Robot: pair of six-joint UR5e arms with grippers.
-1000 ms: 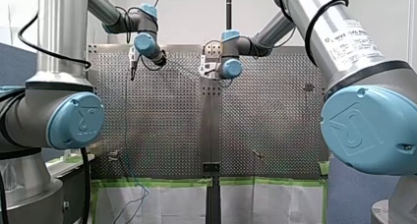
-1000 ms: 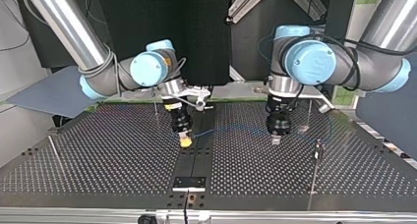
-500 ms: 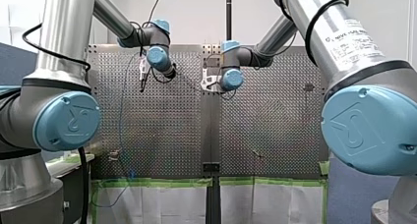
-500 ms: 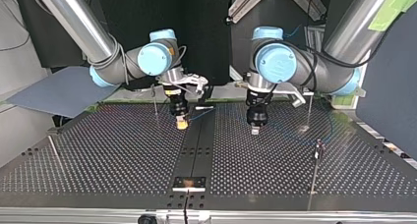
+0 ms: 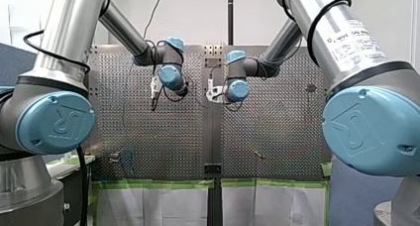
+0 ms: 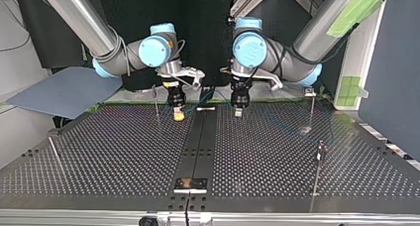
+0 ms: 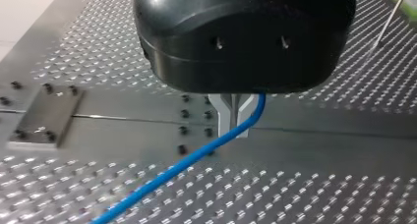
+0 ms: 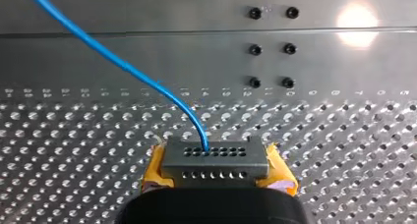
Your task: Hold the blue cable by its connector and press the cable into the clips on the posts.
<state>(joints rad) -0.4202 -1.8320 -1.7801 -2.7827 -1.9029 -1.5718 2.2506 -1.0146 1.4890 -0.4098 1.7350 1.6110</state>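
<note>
- Clamps grey perforated block connector (image 8: pixel 215 159) in right end effector (image 8: pixel 217 172).
- Pinches thin blue cable (image 7: pixel 187 160) in left end effector (image 7: pixel 235 123).
- Apparently awaits routing onto slim metal posts (image 6: pixel 312 112).

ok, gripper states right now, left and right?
Left gripper: closed on the blue cable.
Right gripper: closed on the connector.

1. Grey perforated metal table (image 6: pixel 124 161): near half open in the top view.
2. Top view: thin metal post (image 6: pixel 156 103) far left, second thin post (image 6: pixel 311 109) far right, dark-clipped post (image 6: pixel 317 169) nearer right, leaning rod (image 6: pixel 55 155) at left edge.
3. Blue cable (image 8: pixel 123 67), from grey connector (image 8: pixel 215 157) in my right claw (image 6: pixel 178 116) to my left claw (image 6: pixel 238 112), bars their gap.
</note>
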